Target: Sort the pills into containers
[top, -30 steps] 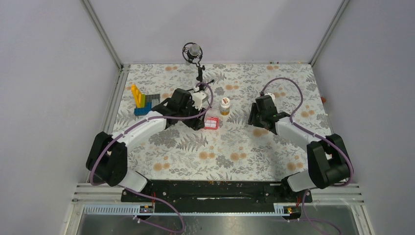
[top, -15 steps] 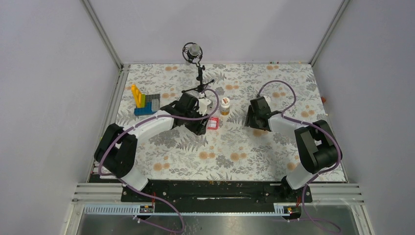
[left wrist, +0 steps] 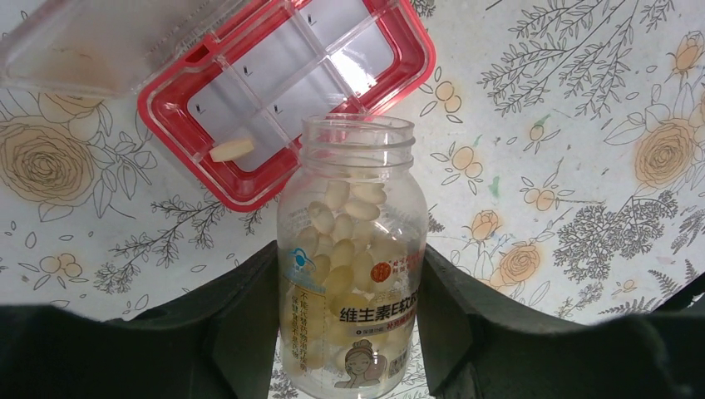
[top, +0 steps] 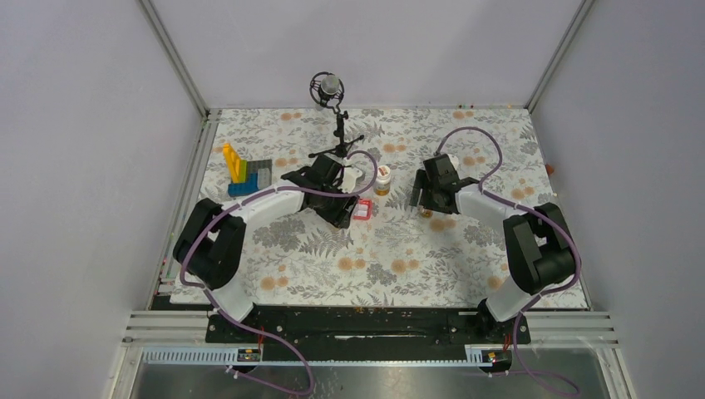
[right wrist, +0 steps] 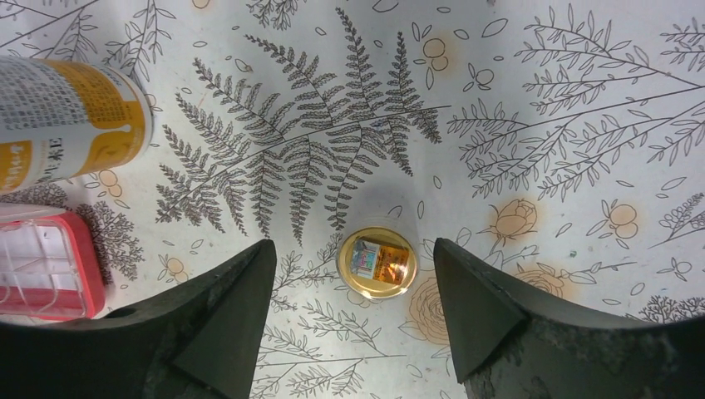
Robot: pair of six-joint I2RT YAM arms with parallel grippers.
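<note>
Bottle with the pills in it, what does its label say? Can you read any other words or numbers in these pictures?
"维生素E软": big print on the clear bottle; the line runs on out of sight.
Smaller print on that same label: too small to read.
Orange-labelled bottle: black print, too blurred to read.
Gold lid on the cloth: shiny sticker, unreadable.
Pill box: tiny marks inside, too small to read.

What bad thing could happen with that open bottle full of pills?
The clear bottle in the left gripper has no cap and holds many pills, so a tilt too far might pour them past the pill box, which holds one pill. Spilled ones could be hard to spot on the flowery cloth. The gold cap lies loose under the open right gripper and might get knocked away.
</note>
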